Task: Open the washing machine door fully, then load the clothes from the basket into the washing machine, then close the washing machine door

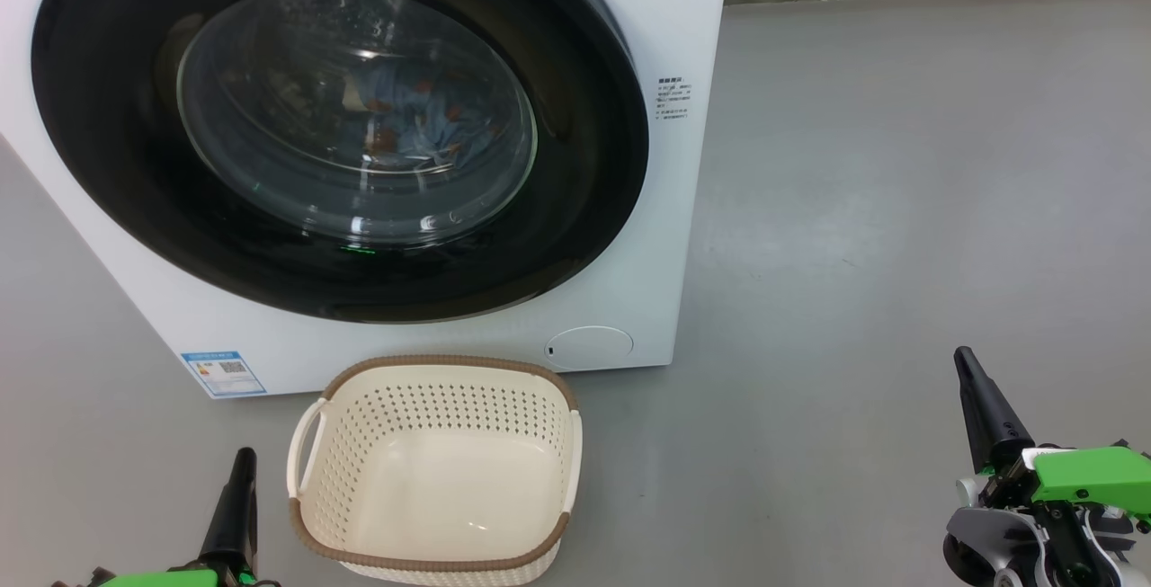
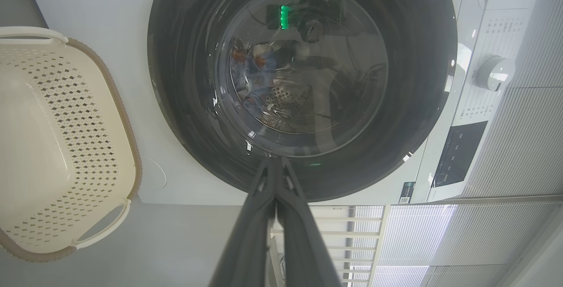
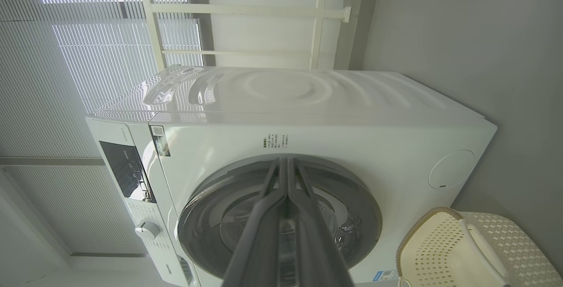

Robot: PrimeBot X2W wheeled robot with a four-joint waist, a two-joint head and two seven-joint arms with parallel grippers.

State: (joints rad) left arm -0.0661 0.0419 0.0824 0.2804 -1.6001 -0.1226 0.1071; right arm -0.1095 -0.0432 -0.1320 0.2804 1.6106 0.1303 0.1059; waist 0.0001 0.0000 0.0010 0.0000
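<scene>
Clothes (image 1: 414, 124) behind closed washing machine door (image 1: 575, 164), basket (image 1: 432, 360) empty. We reckon work done, so left claw (image 1: 243, 463) and right claw (image 1: 968, 367) idle, pinched together, empty.

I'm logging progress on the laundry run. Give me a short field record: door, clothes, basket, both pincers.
door: washing machine door closed against the washing machine
clothes: blue printed clothes inside the drum, seen through the glass
basket: basket empty, on the floor before the machine
left pincer: left pincer shut, holding nothing, left of the basket
right pincer: right pincer shut, holding nothing, off to the right
task state: looks complete
</scene>
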